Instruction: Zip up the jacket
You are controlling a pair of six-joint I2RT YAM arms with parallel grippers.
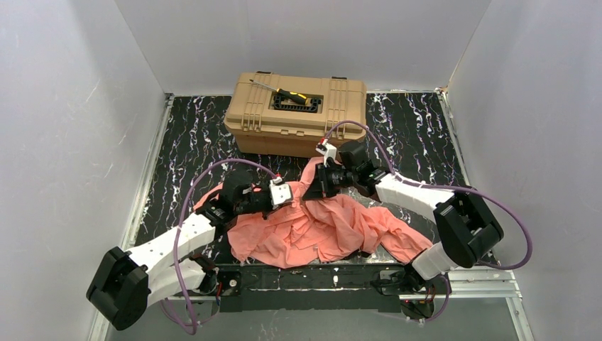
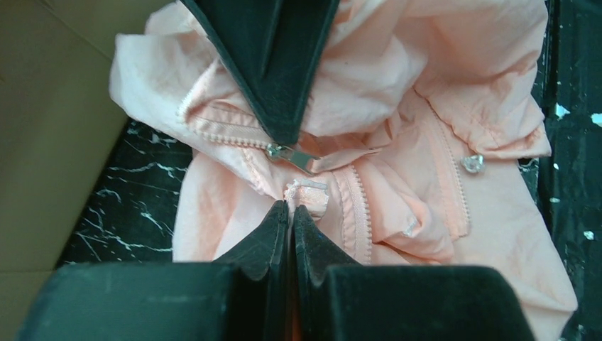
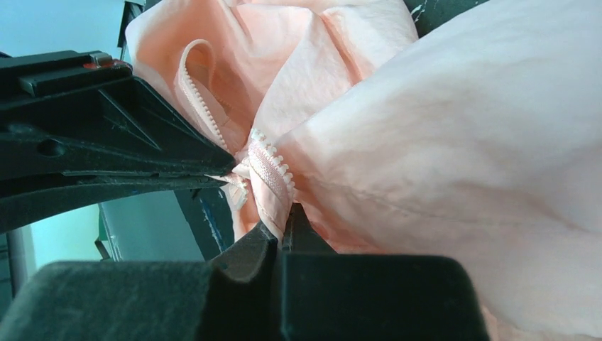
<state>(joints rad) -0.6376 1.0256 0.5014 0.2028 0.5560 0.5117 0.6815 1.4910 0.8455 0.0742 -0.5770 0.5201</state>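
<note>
Across the middle of the black marbled table point(image 1: 419, 135), a salmon-pink jacket point(image 1: 319, 231) lay crumpled, its upper folds bunched between the two arms. From one side, the left gripper point(image 2: 291, 213) was pinched tight on the end of a zipper tape, just below the metal zipper slider point(image 2: 289, 153). Opposite it, the right gripper point(image 3: 285, 229) was clamped on a toothed zipper edge, its tip almost meeting the left one. Behind the jacket stood a tan toolbox point(image 1: 298, 114), with a screwdriver point(image 1: 280, 91) lying on its lid.

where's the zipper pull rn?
Centre of the left wrist view: the zipper pull lies on the jacket between both grippers, just beyond the left gripper and at the tip of the right gripper.
</note>
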